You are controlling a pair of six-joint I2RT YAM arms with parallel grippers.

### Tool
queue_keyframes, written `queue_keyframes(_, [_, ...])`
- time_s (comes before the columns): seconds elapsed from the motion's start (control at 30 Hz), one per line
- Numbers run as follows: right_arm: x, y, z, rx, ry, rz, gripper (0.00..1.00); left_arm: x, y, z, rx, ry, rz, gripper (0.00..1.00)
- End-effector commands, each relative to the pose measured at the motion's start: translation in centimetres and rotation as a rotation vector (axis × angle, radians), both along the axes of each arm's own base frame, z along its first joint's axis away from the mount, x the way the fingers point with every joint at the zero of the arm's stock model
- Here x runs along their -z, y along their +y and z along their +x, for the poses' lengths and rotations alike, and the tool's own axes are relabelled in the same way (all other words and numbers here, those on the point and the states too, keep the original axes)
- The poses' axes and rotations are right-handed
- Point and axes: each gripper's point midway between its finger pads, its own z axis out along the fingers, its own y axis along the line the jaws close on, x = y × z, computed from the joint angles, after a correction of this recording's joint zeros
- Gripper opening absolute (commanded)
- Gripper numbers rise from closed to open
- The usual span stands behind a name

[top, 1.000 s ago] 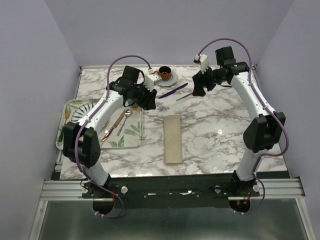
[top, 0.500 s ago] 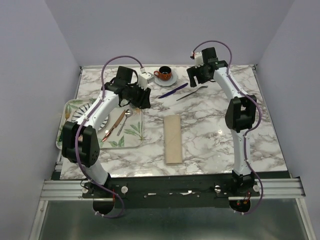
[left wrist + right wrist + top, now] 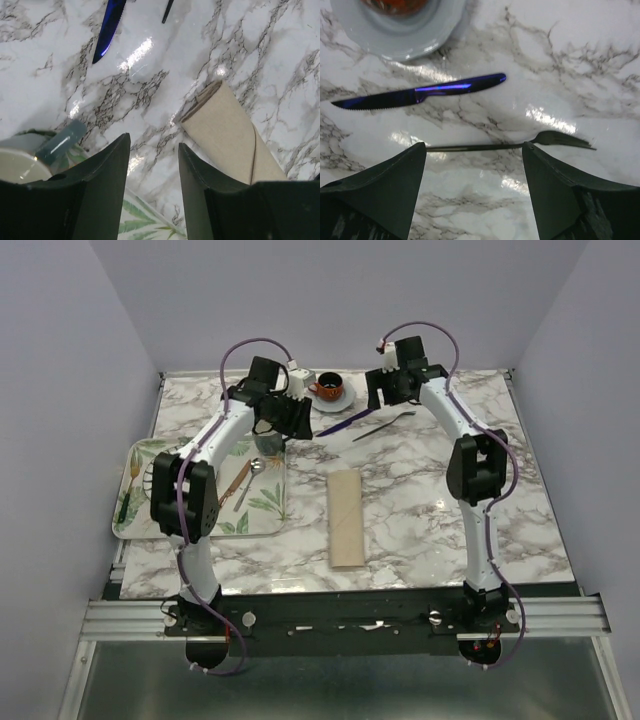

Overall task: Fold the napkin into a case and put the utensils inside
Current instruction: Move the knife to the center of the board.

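Both sets of jaws stand apart. The right end effector (image 3: pixel 474 146) hovers over the fork (image 3: pixel 510 146); the purple knife (image 3: pixel 420 92) lies just beyond, near the saucer (image 3: pixel 395 35). The left end effector (image 3: pixel 154 142) holds nothing. The napkin case (image 3: pixel 346 518) lies flat mid-way across the table (image 3: pixel 430 480).

No legible lettering, brand, number or sign in any view. Small white plastic box on the left wrist (image 3: pixel 299 377), toward 11 o'clock, and small white plastic box on the right wrist (image 3: pixel 408 347), toward 12 o'clock: too small to read.
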Motion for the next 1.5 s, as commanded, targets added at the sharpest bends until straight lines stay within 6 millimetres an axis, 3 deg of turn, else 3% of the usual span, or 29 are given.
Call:
queue_keyframes(0.0, [-2.4, -0.4, -3.7, -0.025, 0.031, -0.006, 0.86, -1.0, -3.8, 4.1, -0.033, -0.081, 0.012, 0.54])
queue_keyframes(0.03, [-3.2, -1.0, -4.6, -0.03, 0.025, -0.027, 0.86, 0.8, -4.3, 5.1, -0.042, -0.071, 0.043, 0.54])
queue_keyframes(0.07, [-3.7, -1.6, -4.9, -0.022, 0.019, -0.043, 0.87, -0.6, -5.0, 6.6, -0.048, -0.119, 0.035, 0.53])
queue_keyframes(0.1, [-3.9, -2.0, -5.4, -0.018, 0.022, -0.054, 0.88, -0.1, -5.4, 7.2, -0.051, -0.114, 0.045, 0.53])
queue_keyframes(0.13, [-4.6, -2.8, -6.1, -0.009, 0.029, -0.064, 0.88, 2.2, -6.0, 7.9, -0.047, -0.083, 0.067, 0.52])
queue_keyframes(0.17, [-4.5, -3.3, -6.6, -0.002, 0.044, -0.072, 0.89, 1.0, -6.4, 9.5, -0.069, -0.13, 0.074, 0.53])
queue_keyframes(0.2, [-4.6, -3.7, -7.1, 0.002, 0.057, -0.075, 0.89, 1.7, -6.5, 10.0, -0.077, -0.124, 0.092, 0.53])
queue_keyframes(0.23, [-4.5, -4.6, -7.8, 0.015, 0.087, -0.08, 0.89, 4.0, -6.8, 10.5, -0.079, -0.096, 0.116, 0.53])
queue_keyframes(0.27, [-4.9, -4.9, -8.3, 0.02, 0.096, -0.071, 0.9, 3.3, -7.4, 11.4, -0.084, -0.129, 0.114, 0.53])
queue_keyframes(0.33, [-4.6, -6.1, -9.2, 0.04, 0.134, -0.069, 0.9, 5.1, -7.9, 12.0, -0.07, -0.122, 0.129, 0.53])
queue_keyframes(0.47, [-4.8, -7.5, -10.4, 0.071, 0.154, -0.06, 0.9, 6.5, -8.9, 12.5, -0.056, -0.145, 0.148, 0.53])
queue_keyframes(0.67, [-5.4, -8.0, -11.9, 0.083, 0.166, -0.033, 0.9, 9.9, -8.0, 13.3, -0.094, -0.136, 0.221, 0.53])
queue_keyframes(0.93, [-5.6, -8.5, -12.3, 0.092, 0.163, -0.038, 0.9, 13.7, -7.6, 12.8, -0.07, -0.091, 0.29, 0.51])
queue_keyframes(1.07, [-5.6, -8.6, -12.3, 0.095, 0.168, -0.039, 0.9, 14.5, -7.9, 11.8, -0.027, -0.066, 0.33, 0.35])
queue_keyframes(1.2, [-5.6, -8.8, -12.1, 0.093, 0.163, -0.045, 0.9, 15.9, -6.8, 9.4, 0.016, 0.001, 0.391, 0.22])
queue_keyframes(1.27, [-5.6, -9.0, -12.0, 0.088, 0.162, -0.056, 0.9, 15.1, -6.5, 8.5, 0.037, -0.001, 0.398, 0.18])
queue_keyframes(1.3, [-5.6, -9.1, -11.9, 0.09, 0.159, -0.061, 0.9, 16.0, -6.1, 7.3, 0.053, 0.031, 0.42, 0.17])
queue_keyframes(1.47, [-5.6, -9.4, -11.6, 0.089, 0.158, -0.068, 0.9, 15.5, -5.2, 4.7, 0.105, 0.057, 0.473, 0.0])
